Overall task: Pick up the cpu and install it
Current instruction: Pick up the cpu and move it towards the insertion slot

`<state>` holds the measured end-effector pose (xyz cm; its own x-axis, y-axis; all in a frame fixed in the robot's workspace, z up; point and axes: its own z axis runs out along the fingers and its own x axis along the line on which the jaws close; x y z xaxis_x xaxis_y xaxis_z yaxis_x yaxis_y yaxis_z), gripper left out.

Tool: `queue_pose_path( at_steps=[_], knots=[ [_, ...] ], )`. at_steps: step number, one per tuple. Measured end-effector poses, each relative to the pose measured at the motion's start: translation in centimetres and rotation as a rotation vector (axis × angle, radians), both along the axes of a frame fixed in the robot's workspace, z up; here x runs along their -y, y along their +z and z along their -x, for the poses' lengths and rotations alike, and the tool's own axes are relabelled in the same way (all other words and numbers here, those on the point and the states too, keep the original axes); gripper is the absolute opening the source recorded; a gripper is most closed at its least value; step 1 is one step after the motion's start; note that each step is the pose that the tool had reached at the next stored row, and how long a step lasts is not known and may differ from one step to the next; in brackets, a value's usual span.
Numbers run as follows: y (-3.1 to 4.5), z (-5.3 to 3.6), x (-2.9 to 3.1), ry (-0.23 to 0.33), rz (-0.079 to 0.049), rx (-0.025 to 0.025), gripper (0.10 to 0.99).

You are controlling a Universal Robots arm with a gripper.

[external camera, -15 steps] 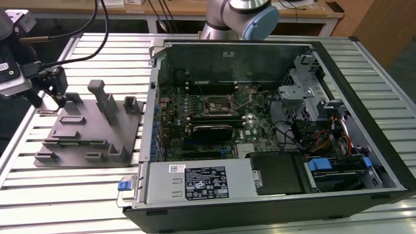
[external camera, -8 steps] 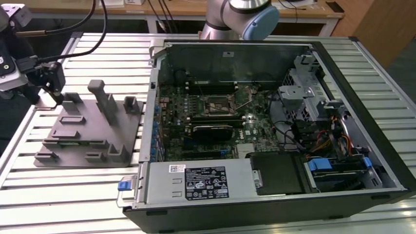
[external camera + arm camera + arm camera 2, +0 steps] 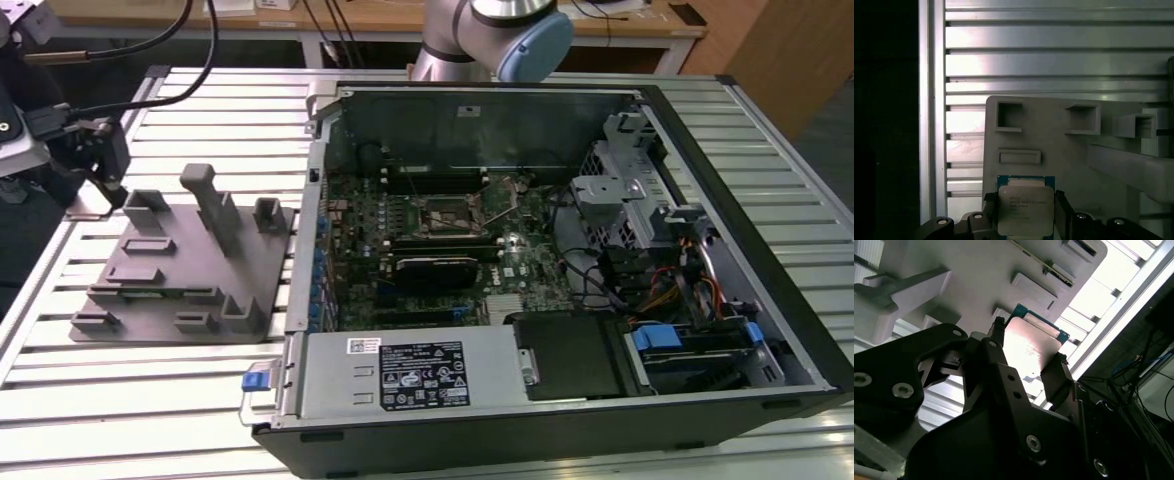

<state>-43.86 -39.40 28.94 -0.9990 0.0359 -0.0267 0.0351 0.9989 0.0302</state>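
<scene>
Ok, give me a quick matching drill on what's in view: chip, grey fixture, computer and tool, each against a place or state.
Things:
1. chip
2. grey fixture
3. computer
4. tool

Places or states:
a. side open, circuit board exposed
b. open, black fingers
c. silvery top, held by two opposite edges
d. lying on the slatted table, at the exterior view's left of the computer

Pairs: 1-c, 2-d, 3-a, 4-b.
</scene>
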Motion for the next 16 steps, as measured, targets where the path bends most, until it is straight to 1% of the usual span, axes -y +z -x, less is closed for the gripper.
queue_pose_path(
  at_steps=[7, 16],
  knots=[
    [0.69, 0.0, 0.0, 0.0, 0.0, 0.0003, 0.541],
    [1.83, 0.0, 0.0, 0.0, 0.0, 0.0004, 0.541]
  ],
)
